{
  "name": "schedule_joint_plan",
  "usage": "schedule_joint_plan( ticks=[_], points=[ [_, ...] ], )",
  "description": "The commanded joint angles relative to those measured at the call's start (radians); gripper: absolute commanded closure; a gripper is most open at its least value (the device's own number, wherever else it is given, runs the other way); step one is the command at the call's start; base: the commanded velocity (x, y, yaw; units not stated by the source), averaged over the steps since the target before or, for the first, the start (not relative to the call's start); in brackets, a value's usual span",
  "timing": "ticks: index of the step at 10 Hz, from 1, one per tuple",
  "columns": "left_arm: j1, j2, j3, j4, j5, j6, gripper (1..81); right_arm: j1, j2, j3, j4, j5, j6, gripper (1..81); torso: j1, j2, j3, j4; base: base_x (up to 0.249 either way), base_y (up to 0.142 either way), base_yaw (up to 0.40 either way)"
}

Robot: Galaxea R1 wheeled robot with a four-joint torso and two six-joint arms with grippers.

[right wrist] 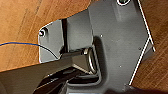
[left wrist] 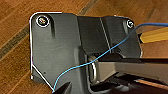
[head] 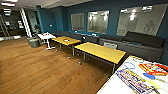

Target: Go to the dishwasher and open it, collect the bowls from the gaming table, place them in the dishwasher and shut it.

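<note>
The dishwasher is out of view, but the gaming table is in view at the right. The head view looks across a lounge with a wooden floor (head: 37,67), blue walls and dark sofas (head: 140,42). In the left wrist view my arm's dark plate hangs over the wooden floor (left wrist: 15,32), with a yellow table edge (left wrist: 155,36) beside it. In the right wrist view the other arm's plate hangs over the same kind of floor (right wrist: 20,25).
Two yellow tables (head: 101,52) (head: 66,40) stand in a row before the sofas. A small white table (head: 46,36) and grey poufs (head: 33,42) lie farther back. A white table (head: 112,86) with colourful packs is close at the right. Open floor stretches left.
</note>
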Motion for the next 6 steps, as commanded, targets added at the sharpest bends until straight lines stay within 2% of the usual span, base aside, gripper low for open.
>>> schedule_joint_plan(
  ticks=[1,6],
  points=[
    [-0.044,-0.009,0.007,0.013,0.053,0.003,1.0,0.040,-0.007,0.009,-0.009,-0.060,-0.003,1.0,0.000,0.000,0.000,0.000,0.000,0.000,-0.395],
    [-0.044,-0.007,0.005,0.011,0.053,0.005,1.0,0.038,-0.006,0.008,-0.011,-0.060,-0.004,1.0,0.000,0.000,0.000,0.000,0.000,0.000,-0.396]
  ],
)
